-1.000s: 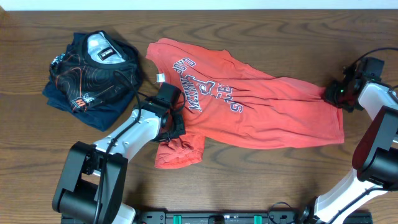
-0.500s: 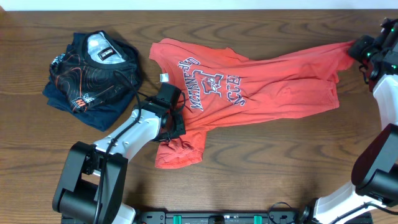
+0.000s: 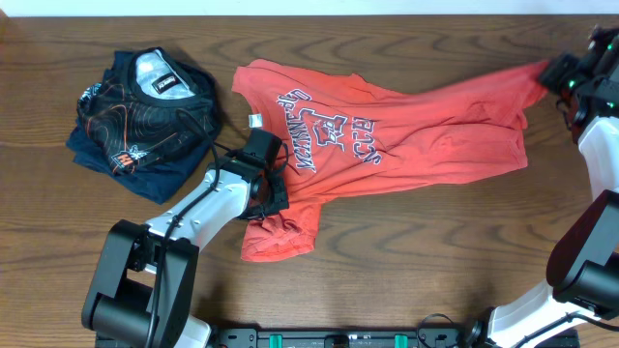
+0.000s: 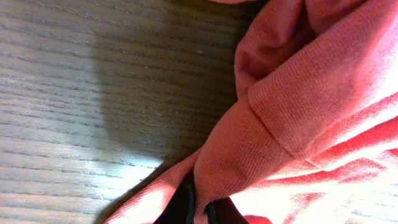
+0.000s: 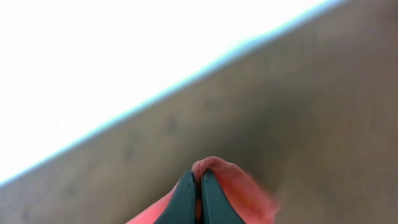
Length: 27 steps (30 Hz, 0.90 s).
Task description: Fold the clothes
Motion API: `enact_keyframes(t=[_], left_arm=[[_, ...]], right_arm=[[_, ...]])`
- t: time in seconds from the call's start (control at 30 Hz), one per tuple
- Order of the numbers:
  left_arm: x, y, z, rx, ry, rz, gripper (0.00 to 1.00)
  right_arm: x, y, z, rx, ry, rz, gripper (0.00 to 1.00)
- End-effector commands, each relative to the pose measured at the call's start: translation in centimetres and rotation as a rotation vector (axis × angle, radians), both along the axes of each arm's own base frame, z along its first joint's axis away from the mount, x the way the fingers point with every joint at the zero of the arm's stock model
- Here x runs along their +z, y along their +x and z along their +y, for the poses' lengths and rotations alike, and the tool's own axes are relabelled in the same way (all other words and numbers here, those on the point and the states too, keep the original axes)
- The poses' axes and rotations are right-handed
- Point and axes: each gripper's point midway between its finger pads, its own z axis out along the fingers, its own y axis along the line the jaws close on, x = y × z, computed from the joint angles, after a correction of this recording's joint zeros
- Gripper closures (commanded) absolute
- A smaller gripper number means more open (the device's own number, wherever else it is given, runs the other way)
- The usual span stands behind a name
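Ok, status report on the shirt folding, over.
Left gripper shut on coral-red cotton T-shirt near sleeve; right gripper shut on its stretched far corner. Not yet folded. Dark navy printed garment lies apart, left.

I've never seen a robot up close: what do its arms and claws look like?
The left arm and right arm are white shells between chunky black joints, with thin black cables along the left one. The left claw and right claw have slim dark fingers; a small green light glows by the right one.
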Motion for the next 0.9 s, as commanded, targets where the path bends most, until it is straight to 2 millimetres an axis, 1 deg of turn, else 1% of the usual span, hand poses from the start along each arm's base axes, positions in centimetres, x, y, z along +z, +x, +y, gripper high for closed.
enact_keyframes(t=[0.0, 0.07, 0.1, 0.13, 0.17, 0.2, 0.23, 0.3, 0.37, 0.4, 0.47, 0.53, 0.63, 0.7, 0.77, 0.83, 0.87], left_arm=[[-0.4, -0.2, 0.5, 0.008, 0.019, 0.007, 0.94], [-0.4, -0.1, 0.5, 0.008, 0.017, 0.004, 0.94], [-0.4, -0.1, 0.5, 0.008, 0.017, 0.003, 0.94], [-0.4, -0.1, 0.5, 0.008, 0.017, 0.003, 0.94], [-0.4, -0.1, 0.5, 0.008, 0.017, 0.003, 0.94], [-0.4, -0.1, 0.5, 0.008, 0.017, 0.004, 0.94], [-0.4, -0.1, 0.5, 0.008, 0.017, 0.004, 0.94], [-0.4, -0.1, 0.4, 0.008, 0.017, 0.003, 0.94], [-0.4, 0.0, 0.4, 0.008, 0.016, -0.001, 0.94], [-0.4, 0.0, 0.4, 0.008, 0.015, -0.002, 0.94], [-0.4, 0.1, 0.4, 0.008, 0.015, -0.003, 0.94], [-0.4, 0.0, 0.4, 0.008, 0.015, -0.002, 0.94], [-0.4, 0.1, 0.4, 0.008, 0.015, -0.003, 0.94], [-0.4, 0.1, 0.4, 0.008, 0.015, -0.003, 0.94], [-0.4, 0.1, 0.4, 0.008, 0.015, -0.003, 0.94], [-0.4, 0.1, 0.4, 0.008, 0.014, -0.004, 0.94], [-0.4, 0.1, 0.4, 0.008, 0.015, -0.004, 0.94]], right_arm=[[2.7, 1.2, -2.3, -0.135, -0.035, -0.115, 0.98], [4.4, 1.7, -3.9, -0.242, -0.087, -0.194, 0.92], [4.7, 1.7, -4.3, -0.272, -0.101, -0.209, 0.89], [4.6, 1.7, -4.5, -0.29, -0.104, -0.21, 0.83], [4.4, 1.7, -4.5, -0.292, -0.104, -0.204, 0.73], [3.9, 1.7, -4.4, -0.284, -0.099, -0.188, 0.58], [3.1, 1.6, -4.2, -0.272, -0.09, -0.159, 0.43], [1.3, 1.2, -3.7, -0.24, -0.107, -0.078, 0.19], [-0.8, 0.2, -3.5, -0.214, -0.127, 0.026, 0.01], [-2.2, -0.5, -3.2, -0.2, -0.13, 0.094, 0.01], [-4.3, -1.8, -2.7, -0.178, -0.126, 0.199, 0.01], [-7.2, -4.1, -1.8, -0.16, -0.087, 0.346, 0.01], [-10.7, -7.9, -0.2, -0.134, -0.028, 0.551, 0.01], [-12.5, -10.6, 0.7, -0.112, -0.002, 0.675, 0.01], [-13.8, -12.8, 1.6, -0.084, 0.012, 0.774, 0.02], [-15.3, -15.0, 2.4, -0.06, 0.027, 0.857, 0.04], [-15.8, -15.7, 2.7, -0.053, 0.031, 0.879, 0.05]])
